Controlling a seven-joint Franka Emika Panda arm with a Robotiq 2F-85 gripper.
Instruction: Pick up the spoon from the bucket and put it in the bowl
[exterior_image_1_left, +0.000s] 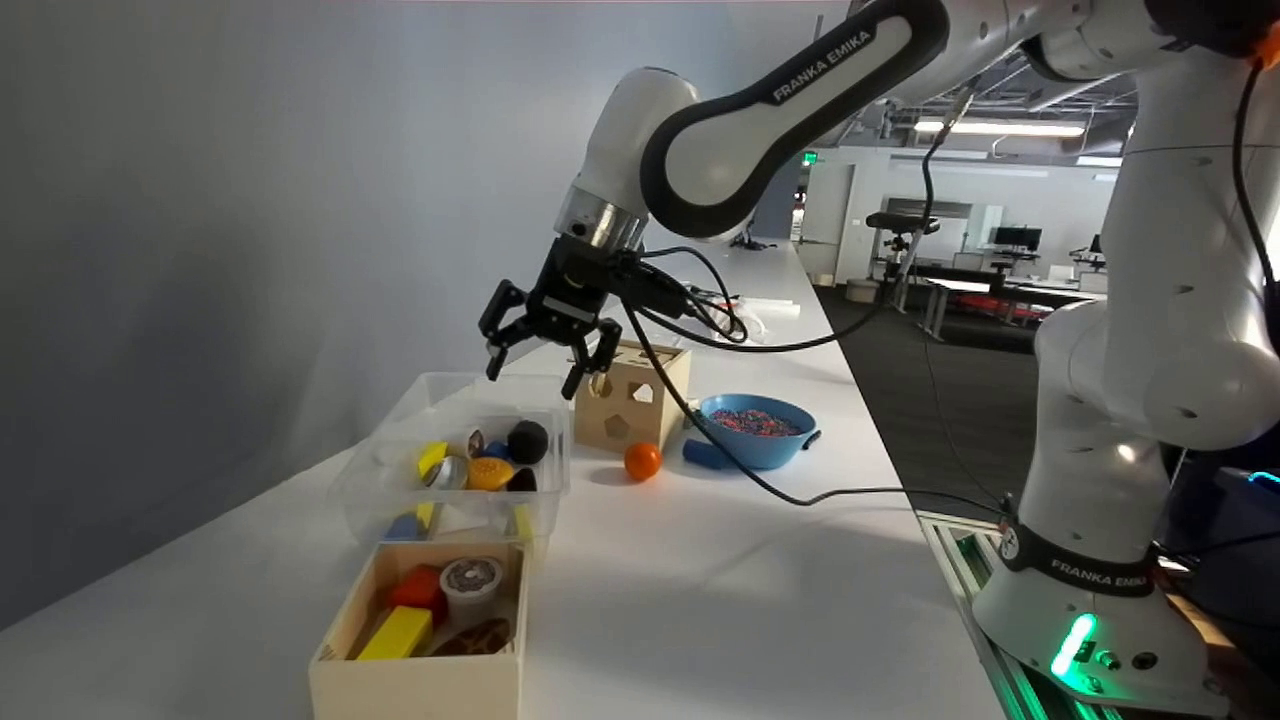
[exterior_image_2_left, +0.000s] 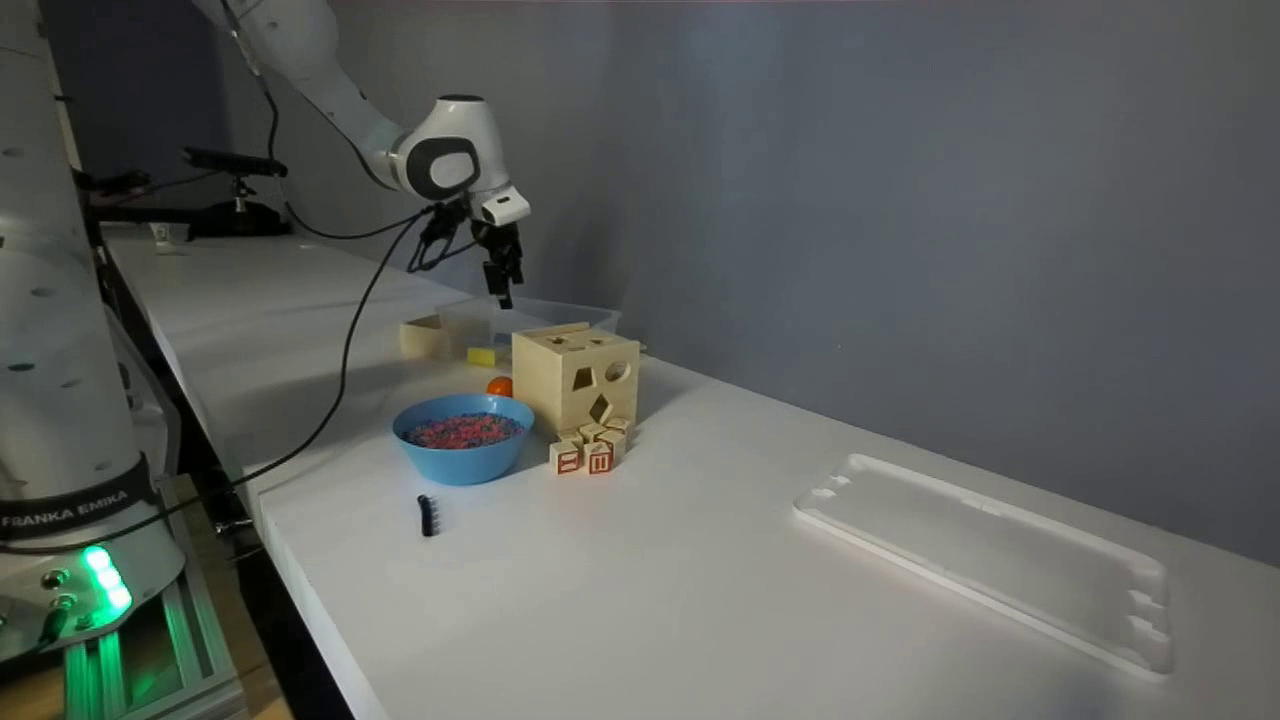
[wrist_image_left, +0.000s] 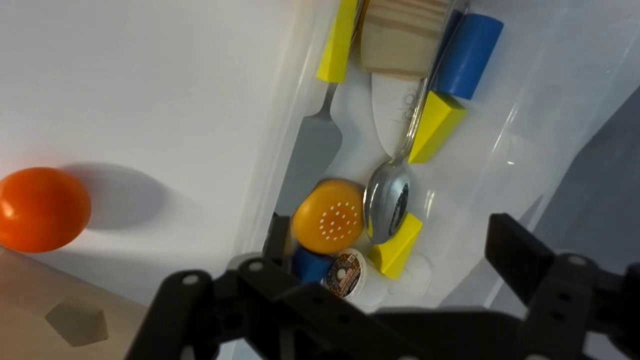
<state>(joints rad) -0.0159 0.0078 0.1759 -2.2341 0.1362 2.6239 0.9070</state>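
The bucket is the clear plastic tub (exterior_image_1_left: 556, 440), which also shows in the wrist view (wrist_image_left: 500, 150) and in an exterior view (exterior_image_2_left: 580, 316). The silver spoon (wrist_image_left: 387, 200) lies in it, its round end between an orange dotted piece (wrist_image_left: 330, 216) and a yellow block (wrist_image_left: 397, 245). Its handle runs up beside a wooden block. My gripper (exterior_image_1_left: 532, 376) is open and empty above the bucket, also seen in an exterior view (exterior_image_2_left: 505, 298). In the wrist view its fingers (wrist_image_left: 391, 235) stand wide apart. The blue bowl (exterior_image_1_left: 758, 450), holding small pink and blue beads, stands on the table (exterior_image_2_left: 462, 464).
A wooden cube with holes (exterior_image_1_left: 625, 400) stands between bucket and bowl, with an orange ball (exterior_image_1_left: 642, 461) beside it. A wooden tray (exterior_image_1_left: 420, 690) adjoins the bucket. Letter blocks (exterior_image_2_left: 598, 456), a black clip (exterior_image_2_left: 428, 516) and a clear lid (exterior_image_2_left: 1000, 565) lie on the table.
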